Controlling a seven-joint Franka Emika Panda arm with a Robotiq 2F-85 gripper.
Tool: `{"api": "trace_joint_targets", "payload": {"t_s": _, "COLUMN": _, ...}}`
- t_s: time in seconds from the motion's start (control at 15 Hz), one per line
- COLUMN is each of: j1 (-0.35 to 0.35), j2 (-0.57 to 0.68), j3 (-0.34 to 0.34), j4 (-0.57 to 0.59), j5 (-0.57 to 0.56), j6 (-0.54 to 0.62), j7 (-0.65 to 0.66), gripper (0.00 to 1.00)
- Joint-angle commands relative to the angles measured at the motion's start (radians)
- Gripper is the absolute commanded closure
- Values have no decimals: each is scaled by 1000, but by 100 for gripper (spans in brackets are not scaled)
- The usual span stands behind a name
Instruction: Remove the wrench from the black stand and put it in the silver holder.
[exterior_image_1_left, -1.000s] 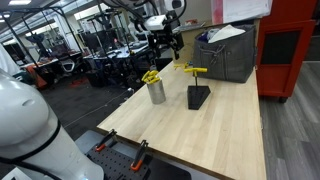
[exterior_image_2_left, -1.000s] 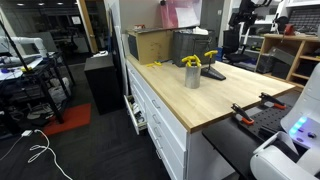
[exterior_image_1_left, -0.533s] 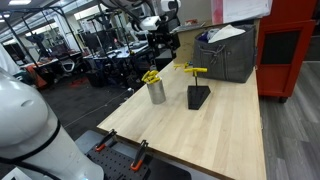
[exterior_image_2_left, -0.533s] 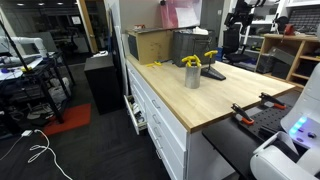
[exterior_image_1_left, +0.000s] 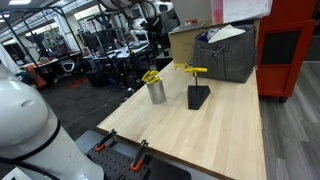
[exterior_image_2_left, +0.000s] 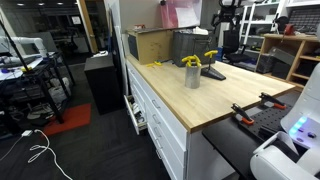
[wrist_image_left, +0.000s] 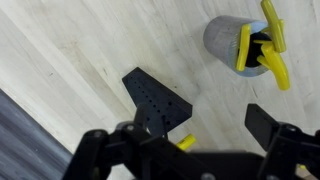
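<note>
Clearly, the wrench (exterior_image_1_left: 193, 69) is not yet removed: it stands upright in the black stand (exterior_image_1_left: 198, 97) in both exterior views, and in the wrist view only a small yellow piece of it shows, just under the stand. The gripper (wrist_image_left: 190, 128) hangs high above, and its fingers (wrist_image_left: 278, 130) are wide apart with nothing between them. The silver holder (exterior_image_1_left: 156, 92) stands near the stand on the wooden surface (exterior_image_1_left: 220, 130) and already contains yellow-handled tools (wrist_image_left: 262, 45).

I think several things could go wrong from here. The wrench is set upright in the stand, so a finger that comes down a little off-centre could tilt it or tip the light stand. A grip far from the middle could let the wrench swing. Also, the holder is partly full, so the wrench could catch on the other tools or knock the cup over.
</note>
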Motion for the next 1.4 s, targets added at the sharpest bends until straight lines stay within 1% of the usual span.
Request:
{"api": "trace_joint_targets", "payload": {"t_s": 0.0, "j1": 1, "j2": 100, "j3": 33, "j4": 129, "j5": 7, "j6": -92, "j7": 151, "gripper": 0}}
{"api": "trace_joint_targets", "payload": {"t_s": 0.2, "j1": 13, "j2": 186, "j3": 47, "j4": 226, "j5": 11, "j6": -145, "j7": 275, "gripper": 0}}
{"api": "trace_joint_targets", "payload": {"t_s": 0.47, "j1": 22, "j2": 293, "j3": 30, "j4": 344, "j5": 27, "j6": -198, "j7": 409, "gripper": 0}}
{"api": "trace_joint_targets", "payload": {"t_s": 0.87, "j1": 31, "j2": 388, "j3": -13, "j4": 424, "j5": -14, "j6": -177, "j7": 620, "gripper": 0}}
{"api": "trace_joint_targets", "payload": {"t_s": 1.07, "j1": 27, "j2": 427, "j3": -31, "j4": 443, "j5": -8, "j6": -166, "j7": 668, "gripper": 0}}
{"api": "trace_joint_targets", "payload": {"t_s": 1.33, "j1": 16, "j2": 486, "j3": -52, "j4": 478, "j5": 11, "j6": -159, "j7": 695, "gripper": 0}}
